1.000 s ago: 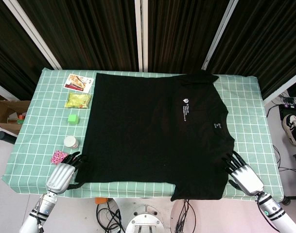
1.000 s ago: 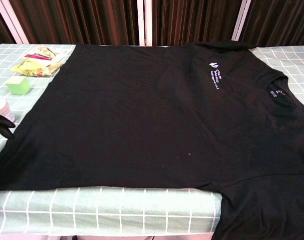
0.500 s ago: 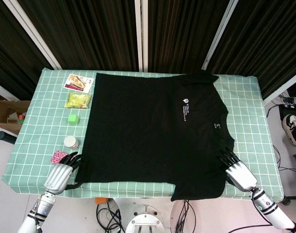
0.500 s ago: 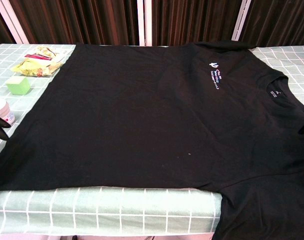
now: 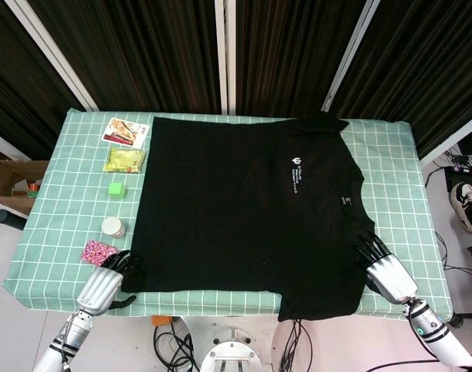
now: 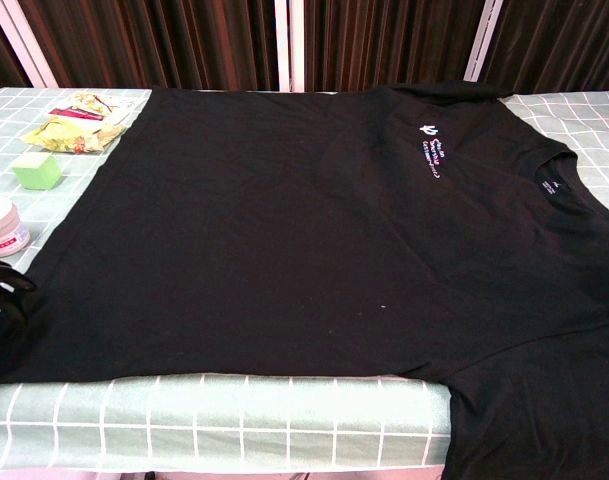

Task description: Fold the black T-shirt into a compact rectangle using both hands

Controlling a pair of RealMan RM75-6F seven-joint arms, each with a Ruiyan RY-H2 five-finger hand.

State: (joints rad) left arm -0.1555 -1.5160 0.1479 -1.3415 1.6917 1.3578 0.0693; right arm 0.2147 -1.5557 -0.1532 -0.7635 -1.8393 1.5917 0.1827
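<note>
Shirt (image 5: 247, 209) lies flat, spread across the checked worktop (image 5: 57, 217), one sleeve hanging over the near edge. Left robot hand (image 5: 104, 285) sits at the near left hem corner, dark fingertips on the cloth edge; right robot hand (image 5: 384, 273) at the near right sleeve. Cannot tell if either grips the fabric. Green cube (image 5: 115, 189), white cup (image 5: 112, 227), snack packets (image 5: 125, 160) lie left of the shirt.
</note>
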